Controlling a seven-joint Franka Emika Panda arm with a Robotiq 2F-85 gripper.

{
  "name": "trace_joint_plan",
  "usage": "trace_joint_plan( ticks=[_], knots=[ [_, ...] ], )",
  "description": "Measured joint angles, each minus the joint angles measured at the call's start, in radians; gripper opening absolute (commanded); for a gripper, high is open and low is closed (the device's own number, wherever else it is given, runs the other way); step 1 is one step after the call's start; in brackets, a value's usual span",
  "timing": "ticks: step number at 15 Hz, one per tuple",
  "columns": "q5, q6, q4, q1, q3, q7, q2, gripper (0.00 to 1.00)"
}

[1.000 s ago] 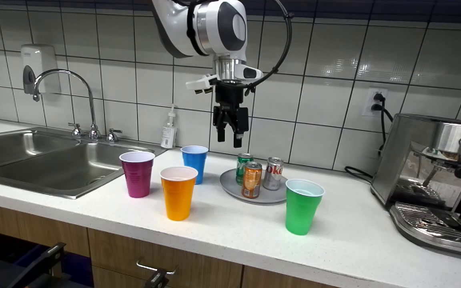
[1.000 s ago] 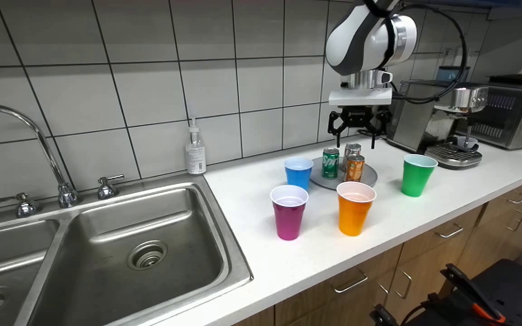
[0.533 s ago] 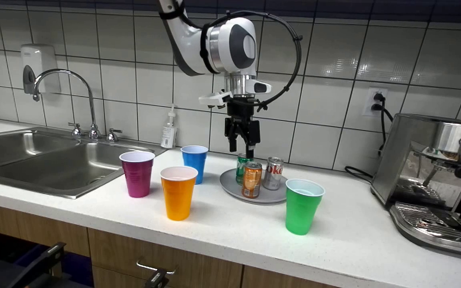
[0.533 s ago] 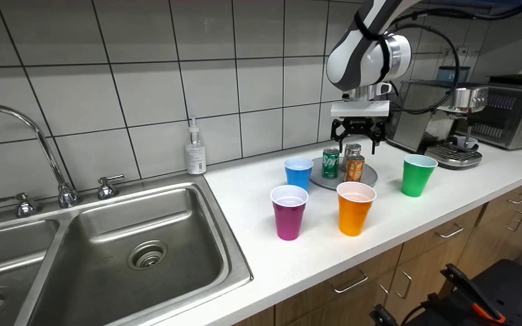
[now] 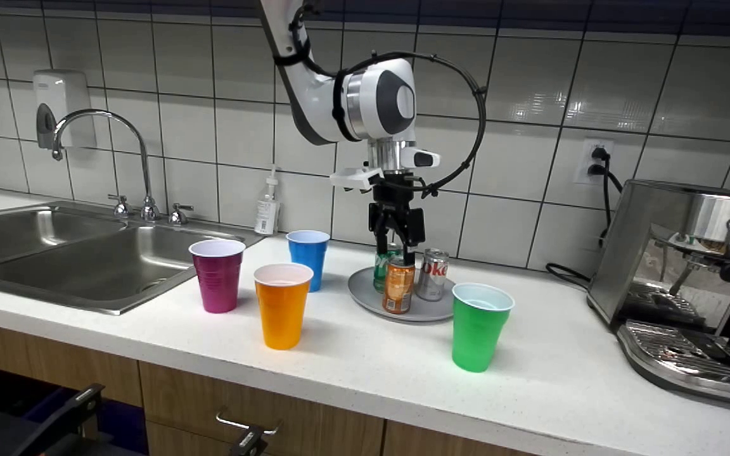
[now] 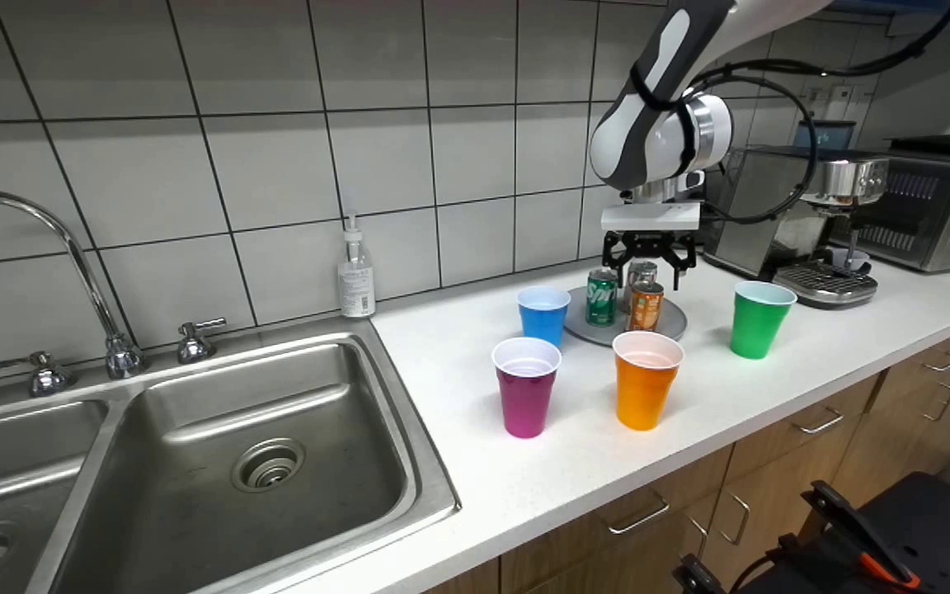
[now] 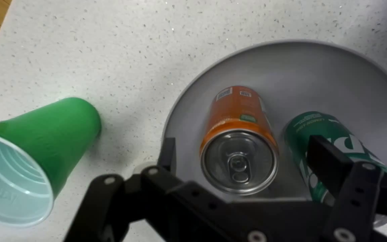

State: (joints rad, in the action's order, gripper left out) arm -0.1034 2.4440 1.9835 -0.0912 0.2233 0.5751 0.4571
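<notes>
Claw (image 6: 648, 286) spread, nil held, just above orange can (image 7: 235, 114), std. upright on gray plate (image 7: 311, 67) near green can (image 7: 311, 131). Step (est.): approach. Next move prob. calls for straight descent, ctr'd, w/ clearance to green can.

Shows white lettering on the green can (image 6: 601, 300), red on the silver can (image 5: 432, 280), white print on the orange can (image 7: 239, 107). Has grey on the plate (image 7: 314, 74), flecked white on the countertop (image 7: 113, 60).
</notes>
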Motion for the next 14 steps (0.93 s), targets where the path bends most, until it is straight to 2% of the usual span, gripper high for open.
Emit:
trace_joint_plan(
  ticks=[6,7,8,9,12,14],
  knots=[
    [0.001,0.007,-0.048,0.000,0.005,0.000,0.065,1.00],
    [0.001,0.007,-0.053,0.000,0.006,0.000,0.073,0.75],
    [0.003,0.007,-0.056,0.000,0.007,-0.002,0.079,0.74],
    [0.006,0.007,-0.059,0.000,0.007,-0.004,0.083,0.68],
    [0.007,0.007,-0.063,0.000,0.007,-0.010,0.085,0.42],
    [0.008,0.007,-0.067,0.001,0.007,-0.012,0.085,0.40]
  ],
)
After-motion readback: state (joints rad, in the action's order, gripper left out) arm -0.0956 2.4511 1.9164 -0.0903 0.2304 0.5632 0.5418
